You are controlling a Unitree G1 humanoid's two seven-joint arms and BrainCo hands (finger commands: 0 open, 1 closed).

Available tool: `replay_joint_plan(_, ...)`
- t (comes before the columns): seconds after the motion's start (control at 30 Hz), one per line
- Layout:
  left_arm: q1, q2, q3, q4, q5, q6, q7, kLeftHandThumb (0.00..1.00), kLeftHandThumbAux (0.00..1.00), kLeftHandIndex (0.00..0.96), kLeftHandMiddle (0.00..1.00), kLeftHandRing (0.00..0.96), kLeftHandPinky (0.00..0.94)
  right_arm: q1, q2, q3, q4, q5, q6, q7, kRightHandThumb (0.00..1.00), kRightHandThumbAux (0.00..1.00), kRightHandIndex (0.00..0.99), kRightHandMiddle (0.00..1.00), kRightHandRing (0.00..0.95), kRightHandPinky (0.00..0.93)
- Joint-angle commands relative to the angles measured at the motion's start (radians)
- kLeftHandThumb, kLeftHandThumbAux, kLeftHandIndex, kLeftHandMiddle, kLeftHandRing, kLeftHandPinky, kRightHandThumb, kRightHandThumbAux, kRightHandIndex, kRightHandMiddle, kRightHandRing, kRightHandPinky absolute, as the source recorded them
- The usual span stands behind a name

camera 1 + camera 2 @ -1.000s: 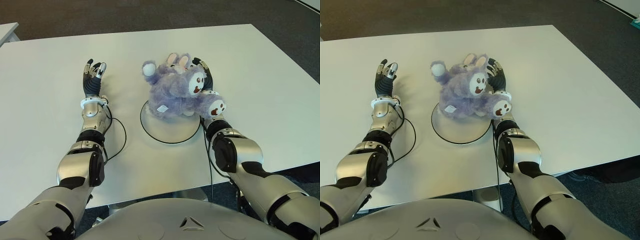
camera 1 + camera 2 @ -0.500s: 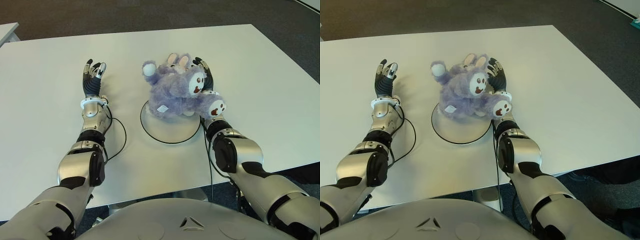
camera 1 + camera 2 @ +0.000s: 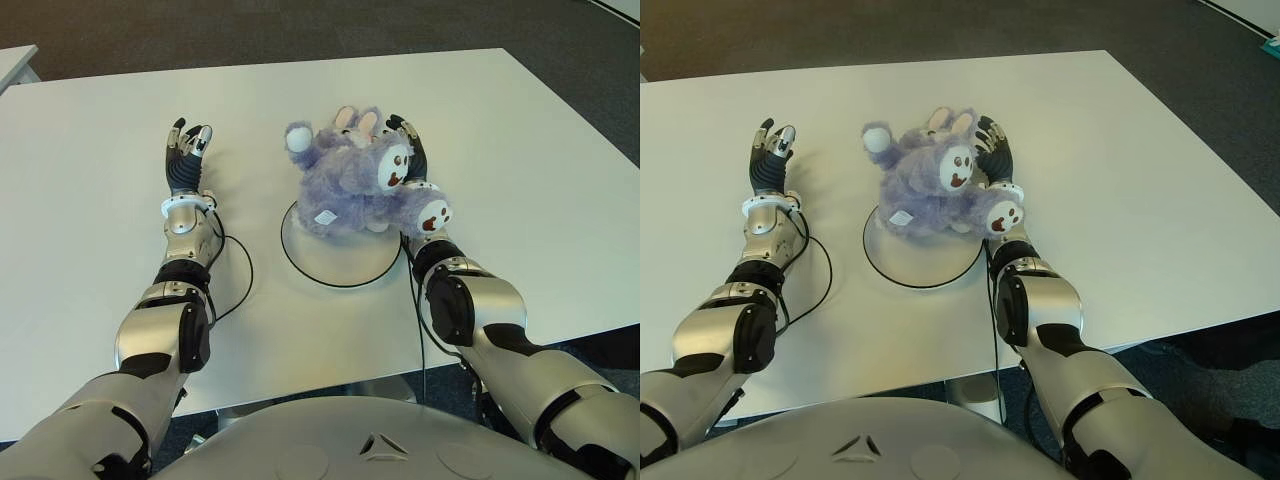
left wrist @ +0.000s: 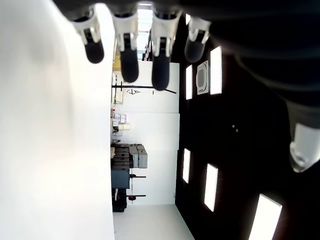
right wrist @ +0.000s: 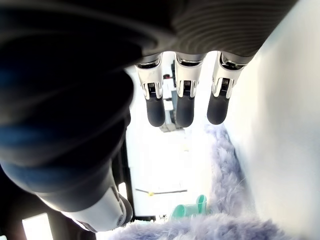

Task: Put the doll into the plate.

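A wide white tabletop (image 3: 520, 130) fills the scene and carries everything involved. Near its middle, in front of the robot, a round white plate (image 3: 340, 262) with a dark rim is set flat, its near half bare. A fluffy purple doll (image 3: 355, 180) is piled over the plate's far half, lying tumbled with one round paw raised to the left and two white foot soles turned toward the right; its bulk is seen above the plate, though one foot hangs out past the rim on the right side, so the placement is judged only partly settled.

The right hand (image 3: 408, 150) is placed just beside the doll's right side, fingers straightened and spread, as the right wrist view confirms, with purple fur against the palm side but nothing clasped; this pose is judged to suit a release or a nudge inward rather than a carry.

The left hand (image 3: 186, 158) is shown well to the left of the plate, fingers extended upward and empty, kept apart so the working side is left unobstructed
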Motion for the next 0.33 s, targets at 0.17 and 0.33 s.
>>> replay_joint_plan(0.17, 0.139, -0.061, -0.008, 0.114, -0.009, 0.135, -0.024, 0.003, 0.5, 0.065, 0.199, 0.142, 0.019, 0.064, 0.009, 0.002, 0.038, 0.001, 0.033, -0.003, 0.402, 0.85, 0.144, 0.134, 0.11, 0.148)
replay_joint_plan(0.33, 0.136, -0.058, -0.009, 0.114, -0.007, 0.142, -0.031, 0.001, 0.497, 0.055, 0.2, 0.142, 0.016, 0.062, 0.01, 0.003, 0.038, -0.001, 0.034, -0.006, 0.396, 0.854, 0.15, 0.135, 0.112, 0.142)
